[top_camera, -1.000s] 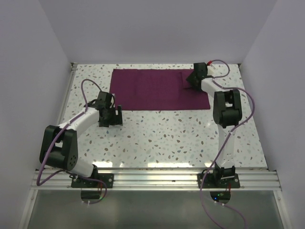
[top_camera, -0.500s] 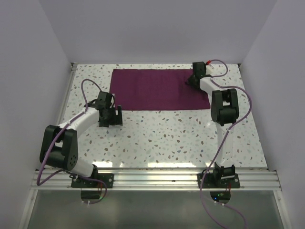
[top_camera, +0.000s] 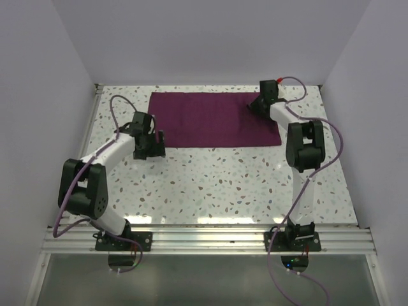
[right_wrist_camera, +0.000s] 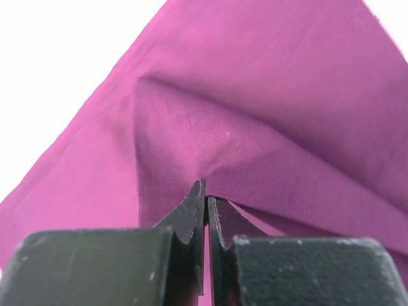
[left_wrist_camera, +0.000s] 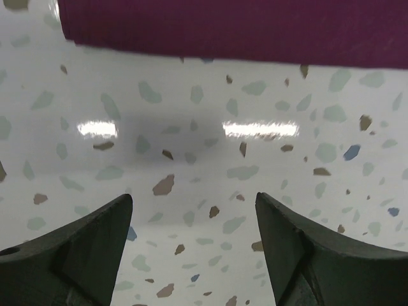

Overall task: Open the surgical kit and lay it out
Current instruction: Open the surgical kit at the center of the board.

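Note:
The surgical kit shows as a dark purple cloth [top_camera: 204,118] lying flat across the back of the table. My right gripper [top_camera: 255,107] is over the cloth's far right part, shut on a pinched-up fold [right_wrist_camera: 255,95], and the cloth rises in a ridge from the closed tips of that gripper [right_wrist_camera: 206,191]. My left gripper [top_camera: 157,144] hovers low at the cloth's near left corner. The left gripper [left_wrist_camera: 193,210] is open with only bare table between its fingers, and the cloth's near edge [left_wrist_camera: 242,29] lies just ahead.
The speckled white tabletop [top_camera: 223,178] is ringed by pale walls on the left, back and right. The arm bases sit on a metal rail [top_camera: 210,239] at the near edge. A purple cable [top_camera: 118,118] loops over the left arm.
My right gripper has shut on a fold of the cloth and shifted slightly toward the back. My left gripper has moved a little further toward the cloth's near left corner, still open.

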Controlling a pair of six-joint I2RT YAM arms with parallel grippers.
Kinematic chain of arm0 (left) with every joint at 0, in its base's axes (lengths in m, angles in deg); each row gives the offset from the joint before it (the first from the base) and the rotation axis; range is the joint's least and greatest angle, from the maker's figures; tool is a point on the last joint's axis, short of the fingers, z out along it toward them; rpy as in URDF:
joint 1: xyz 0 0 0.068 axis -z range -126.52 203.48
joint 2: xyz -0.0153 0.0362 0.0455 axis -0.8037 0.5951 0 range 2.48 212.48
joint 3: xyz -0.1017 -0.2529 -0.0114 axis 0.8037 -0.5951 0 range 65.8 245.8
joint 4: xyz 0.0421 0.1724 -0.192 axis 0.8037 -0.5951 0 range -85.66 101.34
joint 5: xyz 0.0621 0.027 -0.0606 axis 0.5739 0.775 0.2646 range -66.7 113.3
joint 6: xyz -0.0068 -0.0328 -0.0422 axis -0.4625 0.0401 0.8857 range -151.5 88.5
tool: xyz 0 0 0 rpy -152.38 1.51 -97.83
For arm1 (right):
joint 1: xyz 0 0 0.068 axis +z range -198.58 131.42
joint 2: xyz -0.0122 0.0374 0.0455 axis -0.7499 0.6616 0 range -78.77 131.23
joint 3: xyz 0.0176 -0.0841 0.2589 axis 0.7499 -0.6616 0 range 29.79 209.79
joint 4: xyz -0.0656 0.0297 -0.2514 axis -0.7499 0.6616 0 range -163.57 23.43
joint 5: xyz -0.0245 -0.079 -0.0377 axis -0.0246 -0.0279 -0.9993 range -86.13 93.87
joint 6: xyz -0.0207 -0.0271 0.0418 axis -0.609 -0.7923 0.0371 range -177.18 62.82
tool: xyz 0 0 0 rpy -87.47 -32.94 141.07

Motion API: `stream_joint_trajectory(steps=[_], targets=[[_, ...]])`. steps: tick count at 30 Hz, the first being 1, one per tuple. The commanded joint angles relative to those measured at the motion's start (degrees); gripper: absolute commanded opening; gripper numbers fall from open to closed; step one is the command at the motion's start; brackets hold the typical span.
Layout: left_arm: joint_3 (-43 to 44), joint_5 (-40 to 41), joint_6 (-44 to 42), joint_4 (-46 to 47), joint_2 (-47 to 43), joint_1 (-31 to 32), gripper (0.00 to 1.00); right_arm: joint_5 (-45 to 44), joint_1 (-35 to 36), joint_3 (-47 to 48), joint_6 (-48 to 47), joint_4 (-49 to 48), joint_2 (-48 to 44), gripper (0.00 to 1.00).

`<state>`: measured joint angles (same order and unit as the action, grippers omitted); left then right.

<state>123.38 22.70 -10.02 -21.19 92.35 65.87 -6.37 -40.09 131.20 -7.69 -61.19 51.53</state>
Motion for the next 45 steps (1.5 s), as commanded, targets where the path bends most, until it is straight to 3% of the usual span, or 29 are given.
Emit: stream_joint_trajectory(steps=[1, 6, 14, 21, 22, 26, 28, 29, 31, 32, 38, 45], targets=[[8.9, 1.4, 0.4, -1.0, 1.9, -0.6, 0.82, 5.7, 2.0, -3.4, 0.9, -1.5, -11.3, 0.00], [20.0, 1.1, 0.7, -3.4, 4.0, -1.0, 0.82, 12.4, 3.9, -12.5, 1.5, 1.2, -22.4, 0.00], [27.1, 3.9, 2.2, -4.0, 3.6, -1.2, 0.83, 21.3, 7.6, -32.9, -1.5, 11.1, -44.1, 0.00], [23.5, 1.8, 8.6, -4.5, -4.1, -0.9, 0.83, 19.3, 7.8, -50.1, -4.9, 31.9, -78.0, 0.00], [22.7, 2.3, 9.0, -4.6, -5.1, -0.7, 0.83, 18.9, 7.7, -51.6, -4.7, 34.0, -86.8, 0.00], [17.3, 3.8, 11.6, -6.7, -11.3, -0.1, 0.82, 18.2, 7.8, -55.9, -4.1, 49.3, -102.1, 0.00], [15.2, 4.6, 13.3, -7.6, -15.2, 0.3, 0.82, 19.1, 7.7, -56.7, -4.7, 56.4, -105.2, 0.00], [13.2, 4.6, 13.9, -8.2, -18.0, 0.4, 0.82, 19.6, 7.8, -57.4, -5.2, 58.4, -107.3, 0.09], [11.1, 5.1, 15.1, -9.2, -20.9, 0.8, 0.83, 18.9, 7.7, -57.8, -6.4, 64.8, -108.2, 0.72], [9.1, 5.2, 15.3, -10.1, -23.4, 0.9, 0.83, 18.6, 7.8, -58.6, -7.4, 66.3, -108.1, 0.98], [1.6, 5.8, 16.8, -14.0, -30.5, 1.2, 0.83, 13.9, 7.7, -54.1, -10.6, 68.9, -105.3, 0.98], [-0.2, 6.6, 16.6, -13.4, -29.9, 1.2, 0.83, 9.0, 7.8, -43.9, -14.6, 61.1, -92.8, 0.98]])
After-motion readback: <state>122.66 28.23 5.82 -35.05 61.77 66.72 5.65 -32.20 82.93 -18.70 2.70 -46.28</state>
